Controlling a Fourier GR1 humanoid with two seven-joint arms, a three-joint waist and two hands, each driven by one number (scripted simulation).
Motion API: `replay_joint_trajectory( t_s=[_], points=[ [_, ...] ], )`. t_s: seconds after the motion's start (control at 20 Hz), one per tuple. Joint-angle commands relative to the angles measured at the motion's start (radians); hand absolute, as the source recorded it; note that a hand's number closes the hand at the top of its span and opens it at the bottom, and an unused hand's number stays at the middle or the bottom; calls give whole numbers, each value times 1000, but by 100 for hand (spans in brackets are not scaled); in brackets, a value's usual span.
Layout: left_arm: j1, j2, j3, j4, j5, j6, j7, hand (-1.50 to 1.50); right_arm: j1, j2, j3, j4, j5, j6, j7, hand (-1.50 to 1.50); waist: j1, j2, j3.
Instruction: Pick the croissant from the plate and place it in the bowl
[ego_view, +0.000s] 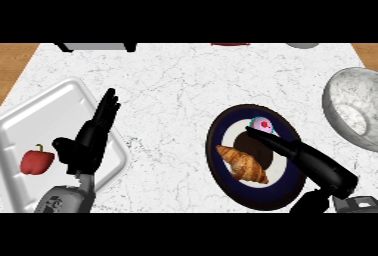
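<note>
Just R hand (314, 165) over plate (221, 125).

Head view looks steeply down, seemingly close.

Right hand (310, 160) over plate

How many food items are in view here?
4: a croissant, a pink cupcake and a dark round item on the plate, and a red pepper on the tray at left. None looks hidden.
</note>
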Motion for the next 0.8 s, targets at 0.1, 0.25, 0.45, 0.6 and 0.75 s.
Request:
replay_joint_trajectory(
  t_s=[0.1, 0.25, 0.45, 0.6, 0.75],
  points=[
    [39, -48, -10, -29, -38, -11, -3, 0, 28, 31, -70, 8, -33, 83, -42, -150, 0, 0, 0],
    [0, -28, 36, -33, -32, -33, 35, 0, 25, 68, -75, 53, -30, 98, -49, -150, 1, 0, 0],
    [-7, -22, 60, -15, -39, -60, 40, 0, -28, 143, -42, 89, 13, 85, 19, -150, 2, 0, 0],
    [-6, -65, 45, -2, -61, -50, 17, 0, -5, 181, -33, 114, 43, 72, -9, -150, 1, 0, 0],
    [-5, -44, 80, -45, -58, -77, 44, 0, 50, 147, -87, 74, 12, 132, -25, -150, 0, 0, 0]
  ],
)
